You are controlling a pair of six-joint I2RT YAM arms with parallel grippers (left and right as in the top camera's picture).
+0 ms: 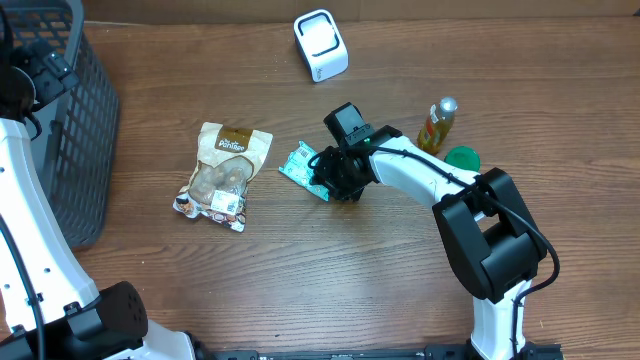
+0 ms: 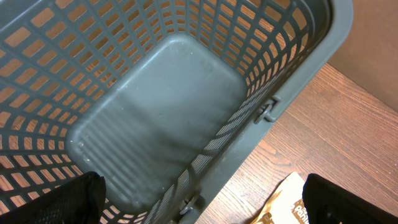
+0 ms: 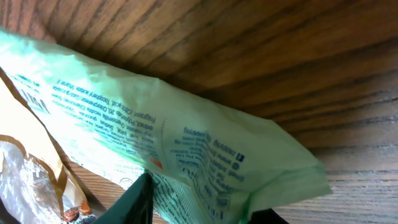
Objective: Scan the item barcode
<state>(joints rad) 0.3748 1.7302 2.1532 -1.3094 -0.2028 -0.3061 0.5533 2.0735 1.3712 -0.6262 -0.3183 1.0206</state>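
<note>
A green printed packet (image 1: 303, 166) lies slightly lifted on the wooden table, left of my right gripper (image 1: 335, 183). The right wrist view shows the packet (image 3: 186, 143) filling the frame, with its lower edge between the dark fingers (image 3: 134, 202); the right gripper (image 3: 202, 211) is part open around it. A white scanner (image 1: 321, 44) stands at the back of the table. My left gripper (image 1: 40, 70) hangs over the basket's edge. It (image 2: 199, 205) is wide open with nothing between its fingers (image 2: 62, 202).
A dark grey mesh basket (image 1: 80, 130) occupies the left side, its rim (image 2: 298, 68) below the left gripper. A brown snack bag (image 1: 225, 172) lies left of the packet. A small amber bottle (image 1: 438, 124) and a green lid (image 1: 462, 158) sit to the right.
</note>
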